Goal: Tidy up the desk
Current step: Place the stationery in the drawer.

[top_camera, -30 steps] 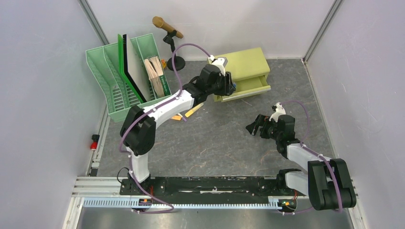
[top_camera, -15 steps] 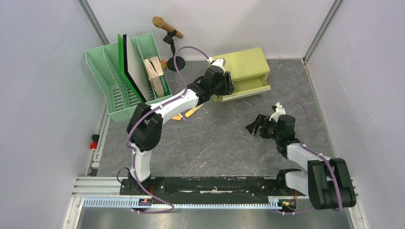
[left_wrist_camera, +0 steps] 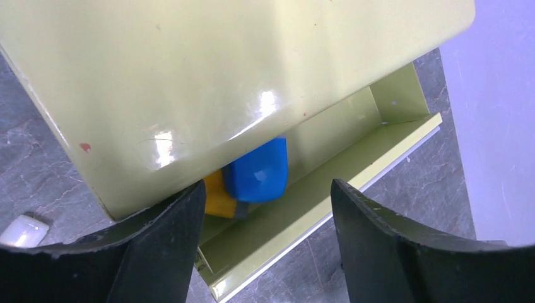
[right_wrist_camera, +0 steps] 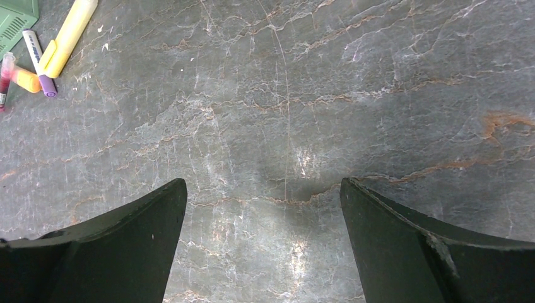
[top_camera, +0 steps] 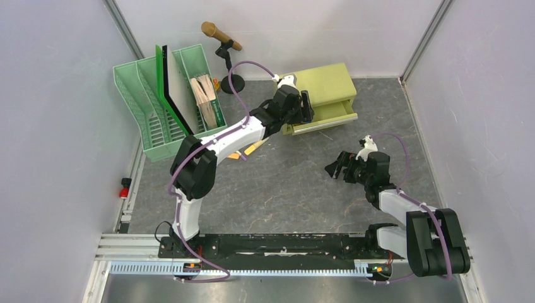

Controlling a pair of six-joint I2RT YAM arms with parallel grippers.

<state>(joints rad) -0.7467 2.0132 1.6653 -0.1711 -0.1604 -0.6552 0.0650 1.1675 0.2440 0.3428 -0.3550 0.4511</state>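
At the bottom of the top view, both arm bases sit on the near rail. Just beyond them lies the dark grey surface with pale stone-like veins (top_camera: 284, 189), which fills the floor between the pale walls.

The right gripper (top_camera: 336, 168) hangs low over this surface at the lower right of centre. In the right wrist view its black fingers (right_wrist_camera: 145, 227) are spread wide with only bare veined stone between them. In the upper left corner of that view lie a yellow highlighter pen (right_wrist_camera: 66, 35) and a white marker with a purple cap (right_wrist_camera: 38, 62), close together.

Farther back, at the upper middle of the top view, the left gripper (top_camera: 306, 105) reaches to the small yellow-green two-drawer cabinet (top_camera: 328, 82). Its lower drawer (top_camera: 332, 114) is pulled out. In the left wrist view the fingers (left_wrist_camera: 164, 240) are spread apart and hold nothing. A rounded blue block (left_wrist_camera: 258, 170) with a yellow-orange part lies in the drawer, half under the cabinet's top. A small white object (left_wrist_camera: 24, 230) lies on the stone at the lower left.

At the upper left of the top view stands a mint-green mesh file rack (top_camera: 148, 107) holding flat black and white boards (top_camera: 173, 85). Behind it, against the far wall, a brown cylinder (top_camera: 221, 36) rests on a black stand.
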